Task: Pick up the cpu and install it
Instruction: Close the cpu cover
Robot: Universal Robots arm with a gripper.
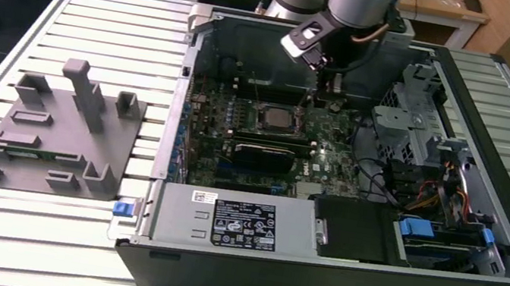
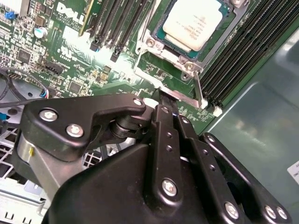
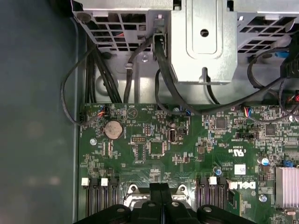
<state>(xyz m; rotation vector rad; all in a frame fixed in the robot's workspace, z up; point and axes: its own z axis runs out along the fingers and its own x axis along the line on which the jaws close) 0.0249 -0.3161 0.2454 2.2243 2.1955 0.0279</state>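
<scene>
The cpu, a pale silvery square, lies flat in the socket frame on the green motherboard. In the exterior view the cpu sits mid-board inside the open computer case. My gripper is shut, its two black fingers pressed together with nothing between them. Their tips stand at the socket frame's edge, beside the thin metal lever and a short way from the cpu. In the exterior view the gripper hangs just behind the socket. The fingertips also show in the first wrist view.
A grey moulded fixture lies on the slatted table at the exterior view's left. Inside the case are black memory slots, a metal drive cage, a labelled power supply, loose black cables and a finned heat sink.
</scene>
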